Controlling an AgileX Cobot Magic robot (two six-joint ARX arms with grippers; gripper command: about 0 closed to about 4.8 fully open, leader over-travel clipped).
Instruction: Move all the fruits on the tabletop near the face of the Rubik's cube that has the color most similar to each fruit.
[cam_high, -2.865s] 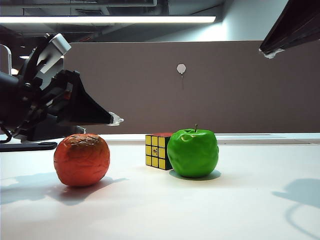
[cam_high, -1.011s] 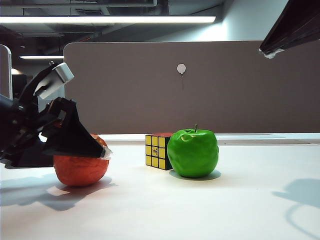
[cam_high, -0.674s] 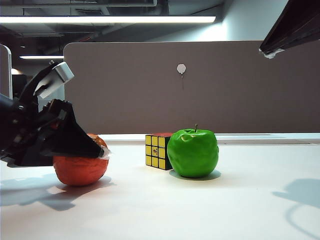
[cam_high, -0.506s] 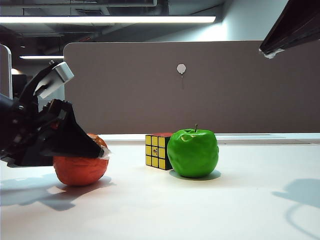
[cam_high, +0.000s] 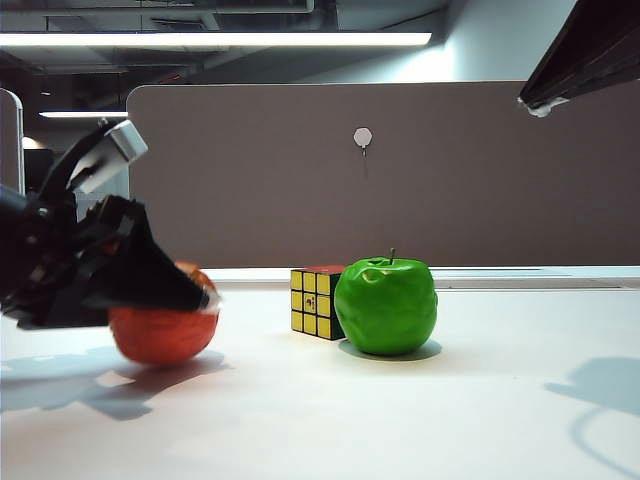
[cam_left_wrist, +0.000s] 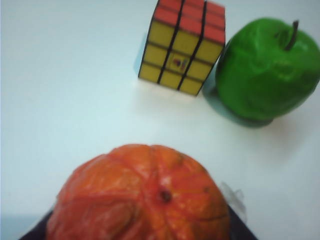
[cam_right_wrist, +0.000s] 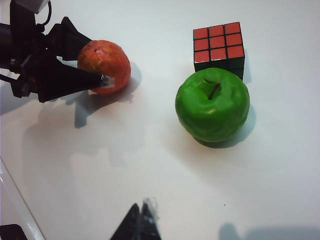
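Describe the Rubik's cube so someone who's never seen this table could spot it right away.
On the white tabletop, find the glossy green apple near the middle. The Rubik's cube sits right against it, on the side toward the orange-red fruit. It is the only boxy thing: black-edged squares, yellow facing front, red on top.

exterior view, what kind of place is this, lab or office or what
Probably an office-like robot test space: a plain white tabletop backed by a grey partition panel, a long ceiling strip light above, and the left gripper closed on an orange-red fruit.
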